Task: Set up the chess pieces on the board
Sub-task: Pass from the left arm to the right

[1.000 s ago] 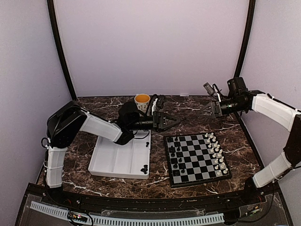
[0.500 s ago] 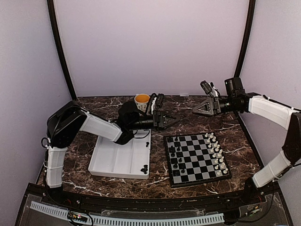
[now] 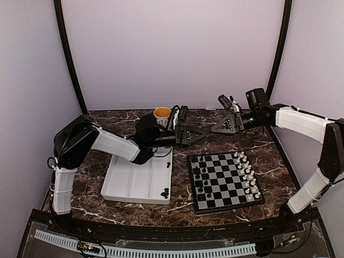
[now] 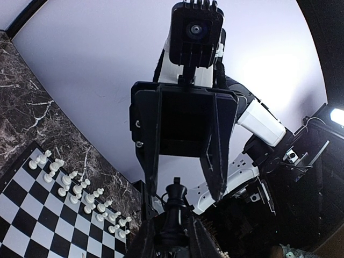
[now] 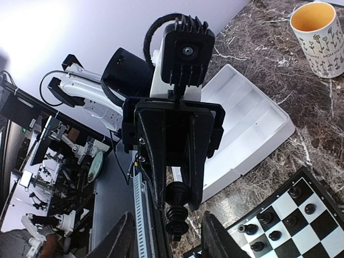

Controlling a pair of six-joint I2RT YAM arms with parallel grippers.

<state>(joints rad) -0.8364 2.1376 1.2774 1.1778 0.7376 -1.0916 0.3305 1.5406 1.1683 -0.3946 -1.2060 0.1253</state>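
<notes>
My left gripper (image 3: 198, 134) is shut on a black chess piece (image 4: 174, 212), held in the air behind the board (image 3: 224, 180). The piece also shows in the right wrist view (image 5: 177, 212). My right gripper (image 3: 216, 129) faces the left one, open, its fingertips (image 5: 122, 236) at either side of the piece's top without touching it. On the board, white pieces (image 3: 247, 174) fill the two right columns and black pieces (image 3: 200, 177) stand on the left columns.
A white compartmented tray (image 3: 134, 180) lies left of the board with a few black pieces (image 3: 165, 191) in it. A cream mug (image 3: 162, 114) stands at the back, just behind the left arm. Dark marble table; walls close on three sides.
My right arm has shifted a little left, bringing its open gripper closer to the left gripper. The left gripper has stayed nearly still with the black piece.
</notes>
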